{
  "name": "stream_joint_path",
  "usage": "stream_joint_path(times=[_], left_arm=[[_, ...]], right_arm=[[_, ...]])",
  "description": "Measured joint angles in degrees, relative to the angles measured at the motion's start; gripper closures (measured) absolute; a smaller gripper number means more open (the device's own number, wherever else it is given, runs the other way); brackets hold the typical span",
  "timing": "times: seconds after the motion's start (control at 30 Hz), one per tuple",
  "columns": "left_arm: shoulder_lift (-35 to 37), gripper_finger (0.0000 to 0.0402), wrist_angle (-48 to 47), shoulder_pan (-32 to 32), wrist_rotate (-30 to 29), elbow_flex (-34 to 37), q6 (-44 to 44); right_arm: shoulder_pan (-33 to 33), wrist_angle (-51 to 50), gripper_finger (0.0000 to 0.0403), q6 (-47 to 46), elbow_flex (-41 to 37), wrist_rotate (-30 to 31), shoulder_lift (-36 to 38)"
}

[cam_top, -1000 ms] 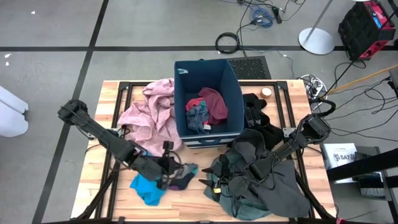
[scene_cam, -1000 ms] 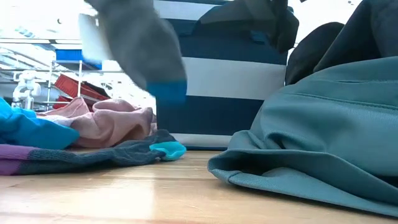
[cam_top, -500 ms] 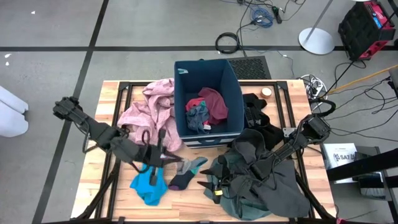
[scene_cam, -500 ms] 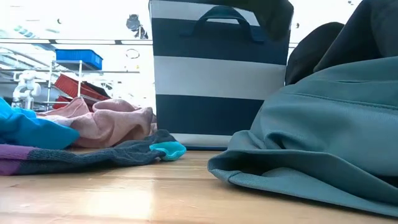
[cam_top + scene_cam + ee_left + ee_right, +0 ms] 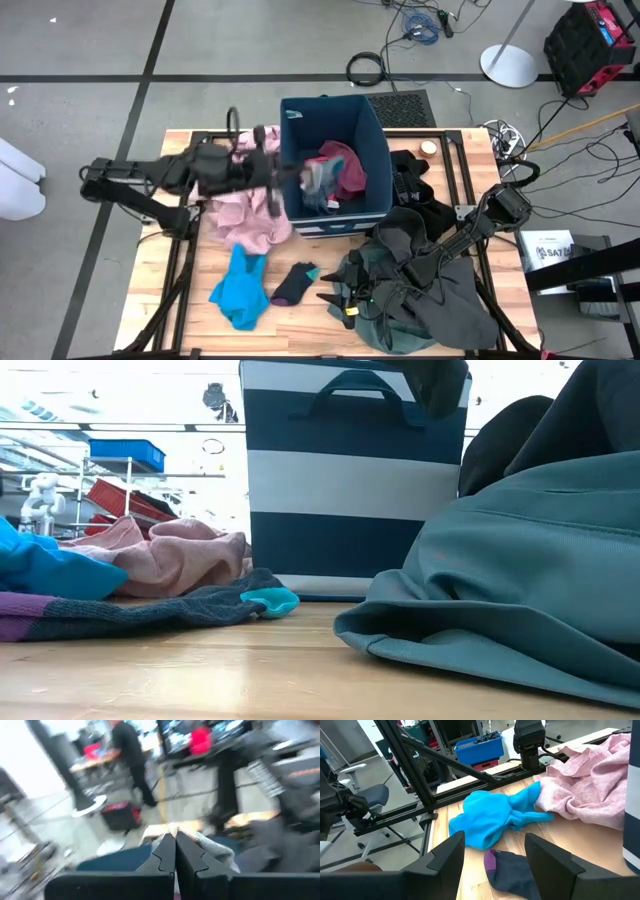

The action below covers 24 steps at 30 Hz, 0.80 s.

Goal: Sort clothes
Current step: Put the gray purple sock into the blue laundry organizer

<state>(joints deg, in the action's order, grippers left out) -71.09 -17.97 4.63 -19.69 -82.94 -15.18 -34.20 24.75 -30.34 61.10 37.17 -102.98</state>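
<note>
My left gripper point(image 5: 287, 180) is raised at the left rim of the navy-blue bin point(image 5: 372, 130) and is shut on a grey sock point(image 5: 315, 173) with a blue toe. A second dark sock point(image 5: 294, 283) and a bright-blue piece point(image 5: 240, 292) lie flat on the table. A dusty-pink garment point(image 5: 245, 190) lies left of the bin. Red point(image 5: 346, 165) and dark pieces lie inside the bin. My right gripper point(image 5: 338, 297) is open and empty, low over the grey-green garment point(image 5: 400, 290). My left gripper pinches the grey sock point(image 5: 207, 844) between its two shut fingers point(image 5: 165, 855). The fingers come about level from the table's left. The sock is lifted clear of the table and hangs over the bin's open top, just past the left rim point(image 5: 115, 862).
A black garment point(image 5: 415, 185) lies right of the bin, a dark grey one point(image 5: 450, 300) at the near right. The bin's striped wall point(image 5: 350, 480) stands mid-table. Bare wood shows along the near edge point(image 5: 300, 335). People stand in the room beyond.
My left gripper has lifted one grey sock off the table, rising and moving toward the far edge and the bin, and now holds it at the bin's left rim. The other sock stays on the table.
</note>
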Motion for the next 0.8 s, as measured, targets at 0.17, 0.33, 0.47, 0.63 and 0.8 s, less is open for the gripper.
stream_joint_path(times=[0.17,0.33,0.47,0.63,0.8], left_arm=[[-1.22,0.0401,-6.02,-9.82,6.52,0.0,6.48],[-4.85,0.0393,-9.73,-15.89,9.19,0.0,8.73],[-8.61,0.0381,-10.02,-18.36,9.03,0.0,8.59],[-11.65,0.0356,-10.69,-18.82,9.12,0.0,5.46],[-12.61,0.0301,-13.78,-18.86,11.99,0.02,5.77]], right_arm=[[0.12,-0.14,0.0206,0.93,0.0,0.01,0.0],[0.58,-0.2,0.0206,1.24,0.0,0.0,0.0],[0.93,-0.34,0.0206,1.26,0.0,0.02,0.0],[0.86,-1.34,0.0206,1.17,0.0,-0.26,0.0],[0.9,-1.96,0.0206,1.04,0.0,-1.79,0.0]])
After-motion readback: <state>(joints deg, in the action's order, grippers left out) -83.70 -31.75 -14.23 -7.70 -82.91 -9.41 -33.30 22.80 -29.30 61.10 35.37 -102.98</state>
